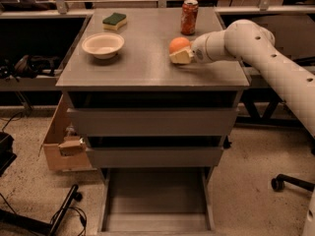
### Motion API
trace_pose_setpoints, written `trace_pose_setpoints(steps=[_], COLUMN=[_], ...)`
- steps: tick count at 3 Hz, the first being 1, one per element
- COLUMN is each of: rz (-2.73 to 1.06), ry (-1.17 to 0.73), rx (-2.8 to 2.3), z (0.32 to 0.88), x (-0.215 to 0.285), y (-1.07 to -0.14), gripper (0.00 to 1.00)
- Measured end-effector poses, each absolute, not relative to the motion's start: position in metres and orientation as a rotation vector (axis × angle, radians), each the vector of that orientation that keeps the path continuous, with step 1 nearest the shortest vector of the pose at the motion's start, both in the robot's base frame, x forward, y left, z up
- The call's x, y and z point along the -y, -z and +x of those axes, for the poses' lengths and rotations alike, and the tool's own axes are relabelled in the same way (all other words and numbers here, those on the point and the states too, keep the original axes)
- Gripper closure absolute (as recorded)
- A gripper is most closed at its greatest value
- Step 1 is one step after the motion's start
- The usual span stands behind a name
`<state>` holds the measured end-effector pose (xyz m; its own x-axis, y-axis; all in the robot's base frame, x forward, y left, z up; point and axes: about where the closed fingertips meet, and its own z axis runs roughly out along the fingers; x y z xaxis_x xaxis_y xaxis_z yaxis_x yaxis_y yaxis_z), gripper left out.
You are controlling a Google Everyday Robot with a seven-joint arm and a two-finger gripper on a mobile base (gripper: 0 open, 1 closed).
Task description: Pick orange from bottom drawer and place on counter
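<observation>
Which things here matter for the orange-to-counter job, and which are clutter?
Job: small round orange fruit, by the tool at the right of the flat grey metal counter; open bottom grey metal drawer.
Clutter: white round bowl, green-yellow sponge, red soda can, brown cardboard box.

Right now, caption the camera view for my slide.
The gripper is at the orange, low on the counter near the soda can; the bottom drawer stands open.

Counter (142, 63) bears bowl (103, 44), sponge (114, 20), can (189, 17); claw (180, 51) opens at orange (178, 43).
</observation>
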<state>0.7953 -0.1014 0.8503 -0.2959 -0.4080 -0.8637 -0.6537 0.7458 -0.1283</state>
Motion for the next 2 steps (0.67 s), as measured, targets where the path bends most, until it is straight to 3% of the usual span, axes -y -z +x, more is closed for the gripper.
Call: trace_pose_setpoints(steps=[2], rz=[-0.811], ry=[-0.304], rx=[-1.931], z=[0.7953], x=[0.1013], y=[-0.8502], gripper=[0.39])
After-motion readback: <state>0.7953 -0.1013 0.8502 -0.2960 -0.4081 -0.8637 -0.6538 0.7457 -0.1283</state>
